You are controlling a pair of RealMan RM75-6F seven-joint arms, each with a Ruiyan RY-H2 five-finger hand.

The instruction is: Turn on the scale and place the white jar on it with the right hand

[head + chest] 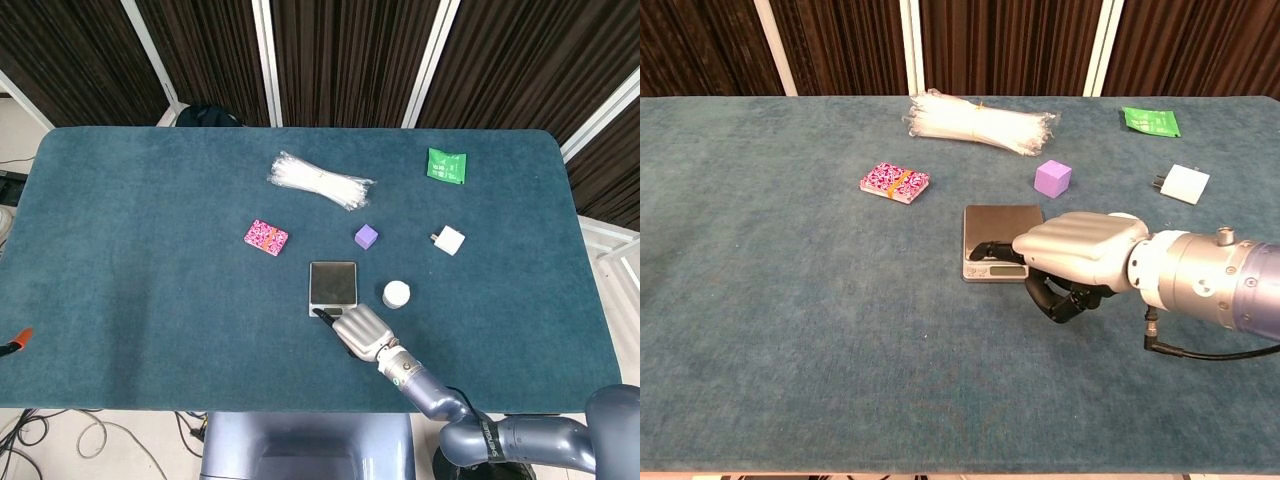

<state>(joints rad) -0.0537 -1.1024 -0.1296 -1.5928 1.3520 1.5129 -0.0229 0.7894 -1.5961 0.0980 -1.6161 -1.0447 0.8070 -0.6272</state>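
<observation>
The small silver scale [333, 280] [1000, 225] lies mid-table with its display strip facing me. My right hand [362, 332] [1075, 252] hovers at the scale's front edge, holding nothing. One dark fingertip [318, 312] [983, 247] reaches out over the left end of the display strip, while the other fingers curl under the palm. Whether the tip touches the strip I cannot tell. The white jar [396, 294] stands upright just right of the scale, beside the hand. In the chest view the hand hides most of it. Only the tip of my left hand shows, at the left edge of the head view.
A bundle of white zip ties [320, 181] [980, 122] lies at the back. A pink patterned pack [266, 237] [895, 182] sits left of the scale, a purple cube [366, 236] [1052, 178] behind it. A white adapter [449, 240] [1185, 184] and green packet [446, 165] [1150, 120] lie far right.
</observation>
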